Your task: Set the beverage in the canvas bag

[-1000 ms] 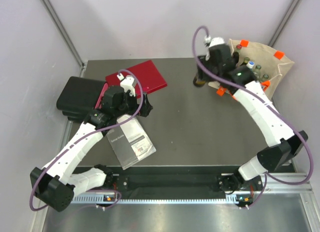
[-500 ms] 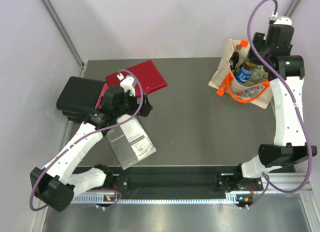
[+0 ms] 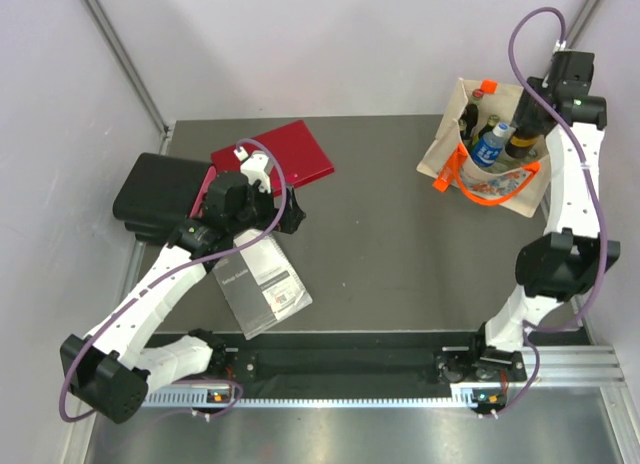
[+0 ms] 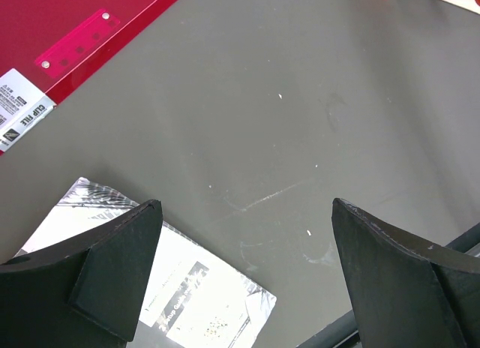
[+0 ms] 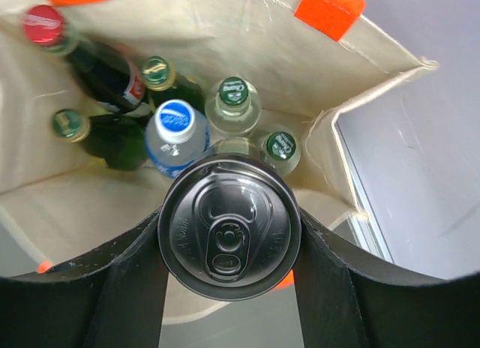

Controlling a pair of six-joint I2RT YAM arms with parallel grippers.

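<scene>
Right arm has swung from the bag's left side, across the counter, to hang over the canvas bag at the far right corner; bag mouth now gapes open below it

Left arm unmoved, left pincer jaws wide apart and holding nothing, well above the counter near a booklet and red clip file

Right pincer clamped on the black can, pull-tab up, held above the bag opening, not yet released

Inside the bag: blue-capped water bottle, red-capped cola bottle, several green-capped bottles

Progress: pick and carry done; left is lower the can into a gap among the bottles, let go, pull out
</scene>
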